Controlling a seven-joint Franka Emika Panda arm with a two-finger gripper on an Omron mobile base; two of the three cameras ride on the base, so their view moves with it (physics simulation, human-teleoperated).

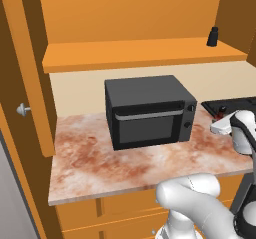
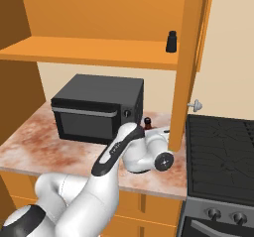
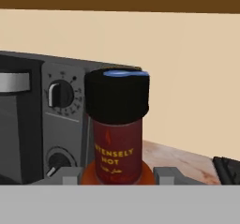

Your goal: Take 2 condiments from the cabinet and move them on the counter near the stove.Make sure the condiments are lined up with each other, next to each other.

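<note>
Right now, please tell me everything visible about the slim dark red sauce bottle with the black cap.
The slim dark red sauce bottle stands upright, close in front of the hand camera. It has a wide black cap and a red label reading "intensely hot". It is beside the black microwave, over the marbled stone counter, between the gripper's fingertips.

The marbled surface (image 1: pixel 90 158) carries a black microwave (image 1: pixel 147 110) set toward its back, near the wall. Just right of the microwave stands the red sauce bottle (image 3: pixel 117 129), upright, black cap on top, between the microwave and the stove (image 2: pixel 221 147), which adjoins the surface's right end. Above, the cabinet shelf (image 1: pixel 135 53) holds the dark shaker (image 1: pixel 213 37), upright near its right end.
</note>
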